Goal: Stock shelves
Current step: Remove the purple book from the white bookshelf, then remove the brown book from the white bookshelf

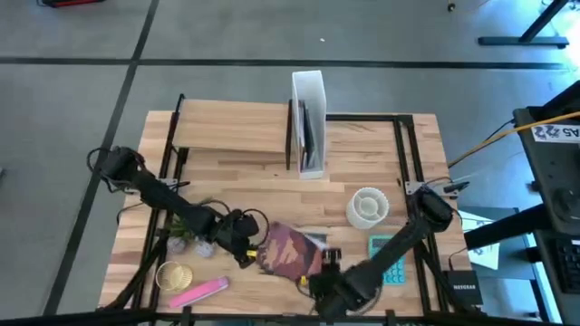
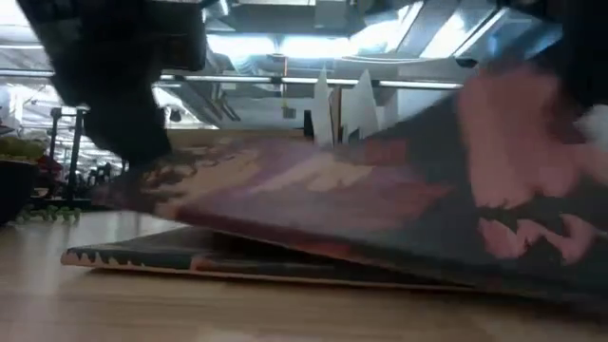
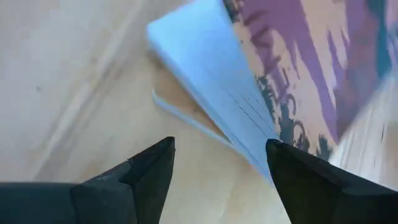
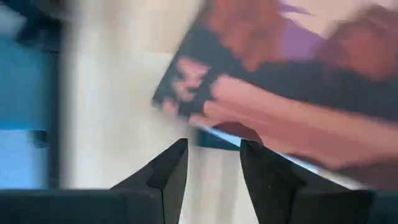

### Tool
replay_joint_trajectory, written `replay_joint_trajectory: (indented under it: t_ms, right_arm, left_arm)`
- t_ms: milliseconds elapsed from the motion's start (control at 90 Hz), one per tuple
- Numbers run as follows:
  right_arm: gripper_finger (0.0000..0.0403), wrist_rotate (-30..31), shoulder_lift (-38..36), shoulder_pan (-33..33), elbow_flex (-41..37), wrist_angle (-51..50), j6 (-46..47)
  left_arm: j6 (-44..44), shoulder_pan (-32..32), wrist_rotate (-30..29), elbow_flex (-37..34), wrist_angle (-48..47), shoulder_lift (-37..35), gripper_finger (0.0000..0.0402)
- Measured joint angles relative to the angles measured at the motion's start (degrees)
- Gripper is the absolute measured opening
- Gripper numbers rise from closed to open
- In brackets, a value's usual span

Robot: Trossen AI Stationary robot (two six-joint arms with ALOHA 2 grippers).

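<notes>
A book is flanked by both grippers at the front of the surface, not yet gripped.

The book [image 1: 288, 250], with its purple and pink cover, lies near the front edge of the surface [image 1: 362, 154], one side lifted a little in the low view. The left gripper [image 3: 217, 163] is set at the page edge with its fingers wide apart and empty; the right gripper [image 4: 213, 163] is set at the opposite corner with only a narrow gap between its fingers, nothing held. The wooden shelf [image 1: 231, 138] and the white file box [image 1: 308, 122] stand side by side at the back. The raised edge is probably best taken squarely between the fingers, so that the covers are closed together before the book is carried upright to the file box.
</notes>
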Motion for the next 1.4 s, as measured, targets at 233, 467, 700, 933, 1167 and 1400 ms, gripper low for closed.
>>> replay_joint_trajectory:
  t_ms: [233, 467, 700, 933, 1167, 1400]
  right_arm:
    - [0.0133, 7.9, 0.5, 2.2, -0.2, -10.7, 7.7]
    - [0.0133, 12.4, 0.5, 1.8, -0.2, -13.7, 9.3]
    - [0.0133, 11.7, 0.4, 1.9, -0.2, -12.7, 8.3]
    - [0.0133, 29.9, -0.2, 1.7, -0.2, -14.0, 5.4]
    - [0.0133, 57.0, -8.4, -5.3, -0.2, -30.7, 16.1]
    - [0.0168, 58.1, -18.6, -17.8, -3.6, -27.1, 10.0]
  left_arm:
    - [-0.3, -2.0, 2.3, 0.0, 0.2, 0.0, 0.0239]
    - [-2.9, -4.7, -0.9, 0.1, -1.5, -0.1, 0.0239]
    - [-3.3, -4.7, -1.1, 0.1, -1.4, -0.3, 0.0239]
    - [0.1, -4.5, -5.5, 0.1, -0.1, -1.5, 0.0239]
    - [1.5, -4.7, -6.2, 0.1, 0.4, -1.6, 0.0239]
    - [1.8, -5.6, -8.5, 0.1, 0.1, -1.5, 0.0239]
